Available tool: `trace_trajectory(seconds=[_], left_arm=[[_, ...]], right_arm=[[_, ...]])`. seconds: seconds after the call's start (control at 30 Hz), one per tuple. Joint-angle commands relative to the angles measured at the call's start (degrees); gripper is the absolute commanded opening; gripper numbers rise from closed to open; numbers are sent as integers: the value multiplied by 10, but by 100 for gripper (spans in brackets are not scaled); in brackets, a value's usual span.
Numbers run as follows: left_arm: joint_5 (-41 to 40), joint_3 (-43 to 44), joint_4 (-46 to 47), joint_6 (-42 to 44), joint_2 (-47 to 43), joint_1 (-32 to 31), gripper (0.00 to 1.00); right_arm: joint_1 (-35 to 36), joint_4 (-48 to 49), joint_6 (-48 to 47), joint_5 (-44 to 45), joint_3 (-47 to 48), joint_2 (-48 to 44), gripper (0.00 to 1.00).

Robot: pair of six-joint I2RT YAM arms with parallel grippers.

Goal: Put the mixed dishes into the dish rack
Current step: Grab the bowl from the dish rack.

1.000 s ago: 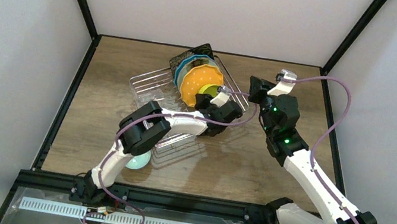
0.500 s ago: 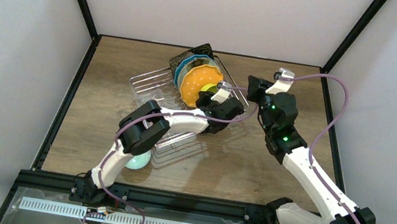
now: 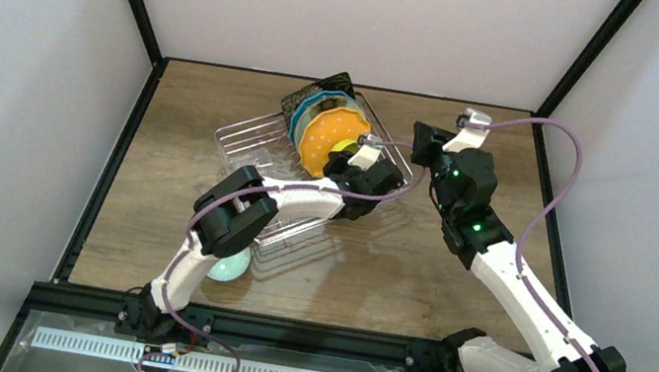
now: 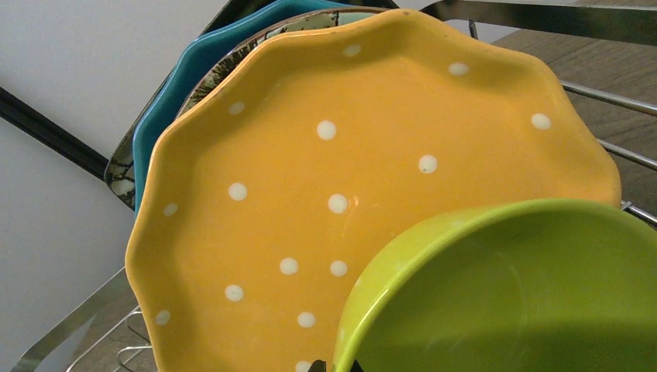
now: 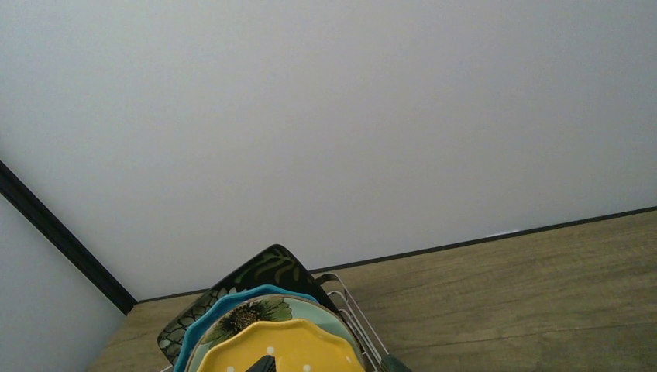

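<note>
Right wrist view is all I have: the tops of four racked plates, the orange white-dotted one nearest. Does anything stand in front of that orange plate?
Observer: Yes. The left wrist view shows a small yellow-green bowl close in front of the orange white-dotted plate, covering its lower right.
Operator: Anything outside the rack?
Observer: In the top view, one pale round thing lies on the wooden table beside the near end of the silvery wire rack. It is partly hidden under the left arm, so I cannot tell what it is.
</note>
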Motion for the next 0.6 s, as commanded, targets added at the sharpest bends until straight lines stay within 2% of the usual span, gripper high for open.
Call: trace_trajectory(seconds=[0.0, 0.57], left_arm=[[60, -19, -89, -3, 0, 5, 3], [193, 55, -230, -141, -73, 6, 3]], right_arm=[[-3, -28, -2, 15, 20, -10, 77], [-3, -89, -25, 38, 56, -8, 77]])
